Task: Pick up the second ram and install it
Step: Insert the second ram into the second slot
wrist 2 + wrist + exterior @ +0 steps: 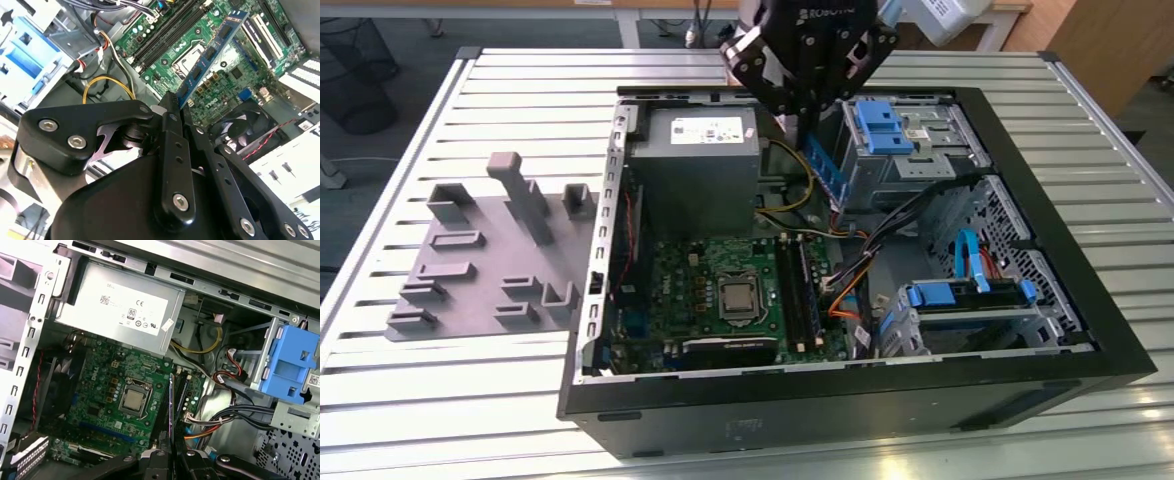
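Gripper [172,107]: pinched on second ram [212,52], held above motherboard [220,75].
Surroundings: yellow cable [107,82], blue drive bracket [292,365] seen nearby.

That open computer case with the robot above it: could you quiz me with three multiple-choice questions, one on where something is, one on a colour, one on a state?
1. Where is the grey plastic tray?
A. On the slatted table, on the exterior view's left of the computer case
B. Inside the case
C. On top of the power supply

2. What colour is the second ram in the end effector?
A. Red
B. Blue
C. White

3. What is the end effector's state?
A. Open and empty
B. Shut on the second ram
C. Shut on a yellow cable

Answers: 1 A, the exterior view shows the tray lying outside the case on the table. 2 B, the second wrist view shows a blue stick with dark chips. 3 B, the fingers pinch one end of the stick, held above the green motherboard.
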